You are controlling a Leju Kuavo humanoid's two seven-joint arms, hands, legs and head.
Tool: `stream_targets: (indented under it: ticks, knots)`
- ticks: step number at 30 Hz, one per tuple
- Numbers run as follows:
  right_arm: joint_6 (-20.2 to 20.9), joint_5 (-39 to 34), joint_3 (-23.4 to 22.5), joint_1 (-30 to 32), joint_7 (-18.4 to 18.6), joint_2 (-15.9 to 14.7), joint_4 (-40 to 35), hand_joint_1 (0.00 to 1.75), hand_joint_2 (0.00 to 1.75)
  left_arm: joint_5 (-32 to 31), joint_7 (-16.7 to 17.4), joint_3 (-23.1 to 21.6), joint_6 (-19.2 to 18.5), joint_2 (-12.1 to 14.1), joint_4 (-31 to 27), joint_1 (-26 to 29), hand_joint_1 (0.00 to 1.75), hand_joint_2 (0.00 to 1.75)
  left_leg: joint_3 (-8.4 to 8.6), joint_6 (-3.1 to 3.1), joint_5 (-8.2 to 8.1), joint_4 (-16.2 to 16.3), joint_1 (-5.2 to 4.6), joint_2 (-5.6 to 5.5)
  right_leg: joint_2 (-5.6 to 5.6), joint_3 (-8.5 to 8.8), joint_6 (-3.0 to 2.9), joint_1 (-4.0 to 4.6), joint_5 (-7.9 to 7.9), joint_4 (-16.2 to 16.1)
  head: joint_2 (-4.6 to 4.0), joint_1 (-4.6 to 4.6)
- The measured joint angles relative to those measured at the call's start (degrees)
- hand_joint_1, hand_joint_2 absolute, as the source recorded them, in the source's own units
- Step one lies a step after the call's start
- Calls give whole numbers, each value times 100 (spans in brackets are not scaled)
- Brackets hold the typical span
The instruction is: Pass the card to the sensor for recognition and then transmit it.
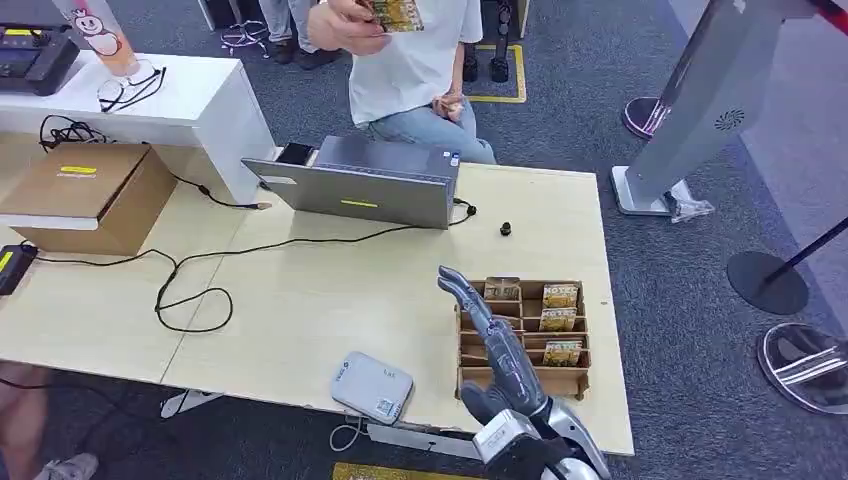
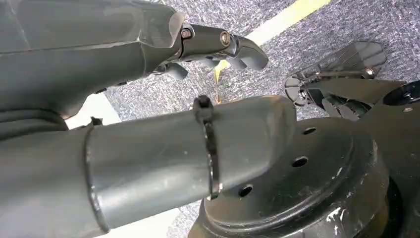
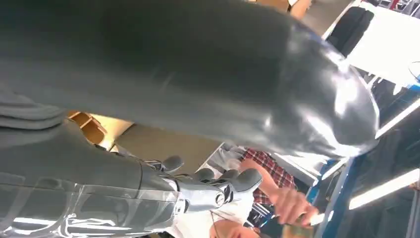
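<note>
You see a matt pale wood table (image 1: 300, 310) – smooth. The card rack (image 1: 525, 385) looks like thin brown wood. The laptop (image 1: 360, 185) is brushed grey metal, the box (image 1: 90, 195) plain cardboard – the floor (image 1: 690, 300) rough grey carpet.

An open laptop (image 1: 360, 180) sits at the table's (image 1: 300, 300) far edge, a cardboard box (image 1: 90, 195) to its left

Card (image 1: 397, 14): yellow, patterned; you are seeing it held up in a person's hand (image 1: 345, 24) beyond the table's far edge. Sensor (image 1: 372, 386): grey, flat, rounded pad with a small label; it is lying at the table's (image 1: 300, 300) near edge, left of the wooden card rack (image 1: 525, 335).
</note>
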Motion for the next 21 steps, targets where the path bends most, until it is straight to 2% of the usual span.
stream_targets:
  ticks: [4, 10, 15, 21]
  knots:
    - [-114, 136, 0, -41, 2, 0, 9, 0, 0, -74, 0, 2, 37, 4, 0, -4, 0, 0, 0, 0, 0, 0, 0, 0, 0, 0, 0, 0, 0, 0, 0, -2]
    - [-633, 847, 0, -325, 68, 0, 114, 0, 0, -210, -59, 2, 223, 50, 4, -71, 0, 0, 1, 1, 4, 0, 0, 1, 0, 0, -1, 0, 3, 1, 0, -2]
    - [-1217, 1839, 13, -765, 295, 0, 297, 0, 0, -286, -63, -2, 286, 77, 18, -131, 0, 0, 2, -3, 7, 0, 0, 1, 1, 0, -1, 0, 5, 1, 0, -2]
    - [-1587, 2415, 26, -1265, 610, 46, 674, 0, 0, -374, -52, -107, 332, 103, 44, -225, 0, 0, 1, -1, 9, 0, 0, 0, 0, 1, -1, 0, 5, 1, 0, -2]
